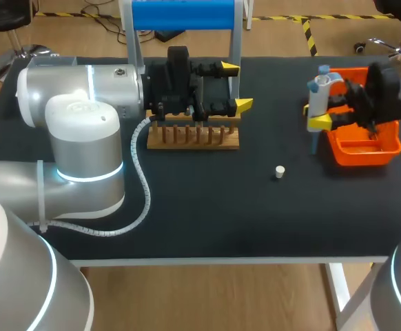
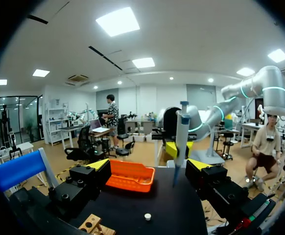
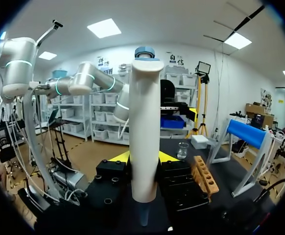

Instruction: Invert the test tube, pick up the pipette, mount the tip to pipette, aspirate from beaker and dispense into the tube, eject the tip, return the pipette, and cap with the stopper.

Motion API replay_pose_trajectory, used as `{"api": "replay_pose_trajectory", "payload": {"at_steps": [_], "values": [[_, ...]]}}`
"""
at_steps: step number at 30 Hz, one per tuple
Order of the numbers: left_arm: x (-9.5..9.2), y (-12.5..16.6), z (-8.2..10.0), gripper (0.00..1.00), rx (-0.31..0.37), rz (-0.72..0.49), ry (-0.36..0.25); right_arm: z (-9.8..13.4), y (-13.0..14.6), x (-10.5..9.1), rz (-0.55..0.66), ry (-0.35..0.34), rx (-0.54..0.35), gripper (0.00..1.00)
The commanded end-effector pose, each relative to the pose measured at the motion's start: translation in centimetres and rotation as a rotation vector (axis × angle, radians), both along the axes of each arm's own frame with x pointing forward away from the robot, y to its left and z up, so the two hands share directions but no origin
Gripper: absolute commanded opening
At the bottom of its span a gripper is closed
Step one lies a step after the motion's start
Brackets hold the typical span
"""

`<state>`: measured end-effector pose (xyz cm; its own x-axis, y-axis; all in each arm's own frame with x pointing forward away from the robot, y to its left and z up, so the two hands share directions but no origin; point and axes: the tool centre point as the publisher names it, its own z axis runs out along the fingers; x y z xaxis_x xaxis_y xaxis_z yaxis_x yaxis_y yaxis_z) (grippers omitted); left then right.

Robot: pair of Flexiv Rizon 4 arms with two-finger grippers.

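My right gripper [image 1: 314,116] is shut on a white pipette [image 1: 317,96] with a blue top, held upright at the left end of the orange tray [image 1: 386,146]. In the right wrist view the pipette [image 3: 145,132] stands between the yellow tips of that gripper [image 3: 143,157], narrow end down. My left gripper [image 1: 236,86] hangs open and empty above the wooden tube rack [image 1: 193,136]. From the left wrist, the open gripper [image 2: 148,165] faces the pipette [image 2: 181,142] and the tray [image 2: 130,176]. A small white stopper [image 1: 279,172] lies on the black table. A glass beaker [image 3: 182,150] stands beyond the rack [image 3: 206,178]. I see no test tube.
A blue-topped stand [image 1: 183,14] rises at the back behind the rack. A white box [image 3: 200,142] sits near the beaker. My left arm's cable [image 1: 142,179] loops across the table's left half. The black mat lies bare between the stopper and the front edge.
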<state>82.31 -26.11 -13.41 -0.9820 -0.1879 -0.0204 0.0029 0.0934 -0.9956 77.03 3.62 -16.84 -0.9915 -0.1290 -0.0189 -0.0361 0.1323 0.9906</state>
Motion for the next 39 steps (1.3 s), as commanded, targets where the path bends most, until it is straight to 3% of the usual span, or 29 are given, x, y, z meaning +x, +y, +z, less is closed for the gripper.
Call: {"api": "replay_pose_trajectory", "payload": {"at_steps": [1,24,39], "values": [[0.0,-0.1,-0.1,1.0,-0.001,0.0,-0.001,-0.4,1.8,0.3,-0.014,-0.001,0.026,0.0],[0.0,-0.1,-0.1,1.0,-0.001,0.0,-0.001,-0.9,9.7,1.4,-0.087,-0.008,0.066,0.0],[0.0,-0.1,-0.1,1.0,-0.001,0.0,-0.001,-1.4,11.7,3.1,-0.148,-0.009,0.067,0.0]]}}
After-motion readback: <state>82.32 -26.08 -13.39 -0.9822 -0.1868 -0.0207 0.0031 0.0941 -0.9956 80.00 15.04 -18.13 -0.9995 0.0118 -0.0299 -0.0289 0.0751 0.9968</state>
